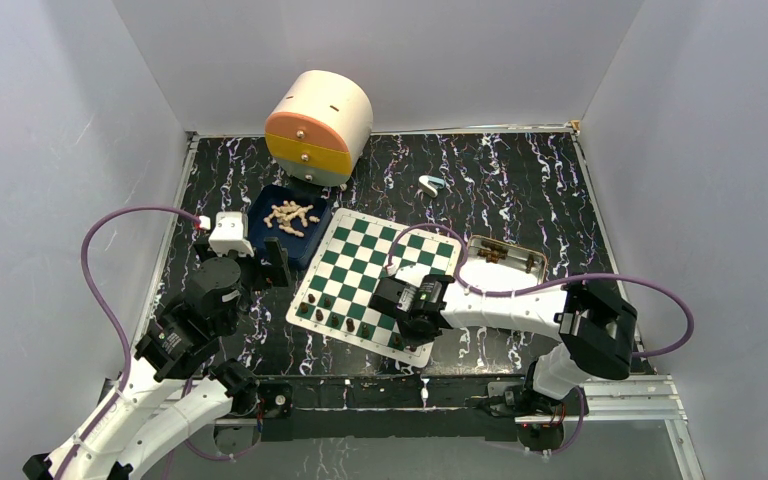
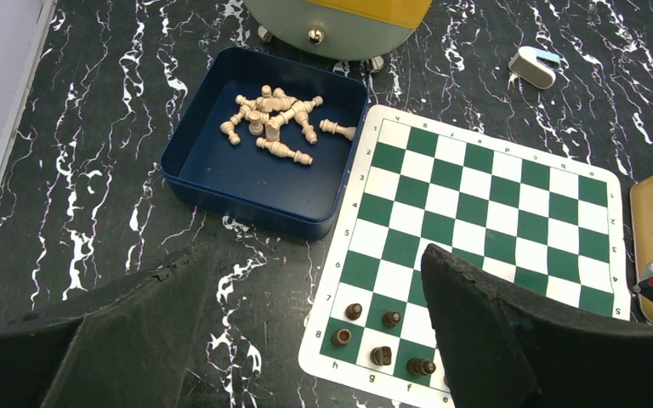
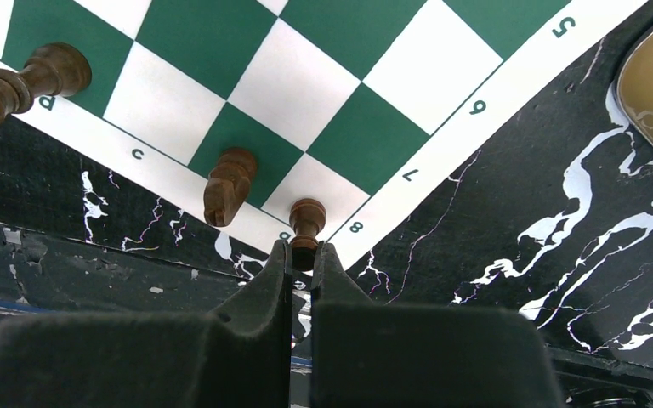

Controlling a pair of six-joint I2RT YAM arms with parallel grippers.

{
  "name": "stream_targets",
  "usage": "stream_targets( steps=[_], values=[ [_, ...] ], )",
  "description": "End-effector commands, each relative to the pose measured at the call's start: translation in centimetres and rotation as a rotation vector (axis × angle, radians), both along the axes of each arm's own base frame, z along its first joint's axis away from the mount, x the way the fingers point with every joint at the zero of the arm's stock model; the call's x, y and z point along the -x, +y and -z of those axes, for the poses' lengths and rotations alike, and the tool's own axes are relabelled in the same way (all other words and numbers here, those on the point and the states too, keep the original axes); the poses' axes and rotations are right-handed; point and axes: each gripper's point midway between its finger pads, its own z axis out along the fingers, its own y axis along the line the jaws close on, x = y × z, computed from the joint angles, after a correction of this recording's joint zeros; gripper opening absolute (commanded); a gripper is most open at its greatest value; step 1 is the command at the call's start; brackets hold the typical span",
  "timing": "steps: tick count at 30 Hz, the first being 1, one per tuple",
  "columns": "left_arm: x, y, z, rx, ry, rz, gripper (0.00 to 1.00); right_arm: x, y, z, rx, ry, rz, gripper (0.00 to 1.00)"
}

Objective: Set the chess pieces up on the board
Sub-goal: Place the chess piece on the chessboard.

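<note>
The green and white board [image 1: 375, 262] lies mid-table. Several dark brown chess pieces [image 2: 382, 355] stand on its near rows at the h–e end. My right gripper [image 3: 303, 251] is shut on the top of a dark brown piece [image 3: 307, 223] that stands upright on the corner square by the "8" mark. A dark knight [image 3: 228, 185] stands one square to its left. In the top view this gripper [image 1: 403, 325] is over the board's near right corner. My left gripper [image 2: 313, 255] is open and empty, above the table left of the board. Pale beige pieces [image 2: 272, 123] lie in a blue tray [image 2: 212, 170].
A round cream, orange and yellow drawer unit [image 1: 318, 128] stands at the back behind the tray. An open gold tin [image 1: 505, 258] holding dark pieces sits at the board's right edge. A small white and blue object [image 1: 430, 184] lies on the marbled table behind the board.
</note>
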Motion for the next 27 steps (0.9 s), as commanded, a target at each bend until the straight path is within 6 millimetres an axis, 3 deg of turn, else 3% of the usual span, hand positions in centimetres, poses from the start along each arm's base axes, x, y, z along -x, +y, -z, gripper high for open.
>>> stream_targets(
  steps=[1, 8, 18, 27],
  values=[
    [-0.1, 0.5, -0.3, 0.003, -0.018, -0.028, 0.92, -0.8, 1.3, -0.9, -0.033, -0.037, 0.008, 0.08],
    [0.0, 0.5, -0.2, 0.008, -0.017, -0.030, 0.92, -0.6, 1.0, -0.4, -0.010, -0.026, 0.008, 0.12],
    [0.0, 0.5, -0.2, 0.008, -0.015, -0.031, 0.92, -1.4, 2.2, -1.4, -0.055, -0.060, -0.023, 0.32],
    [0.0, 0.4, 0.0, 0.006, -0.007, -0.029, 0.92, -2.3, 2.2, -2.4, -0.057, -0.075, -0.006, 0.34]
  ],
)
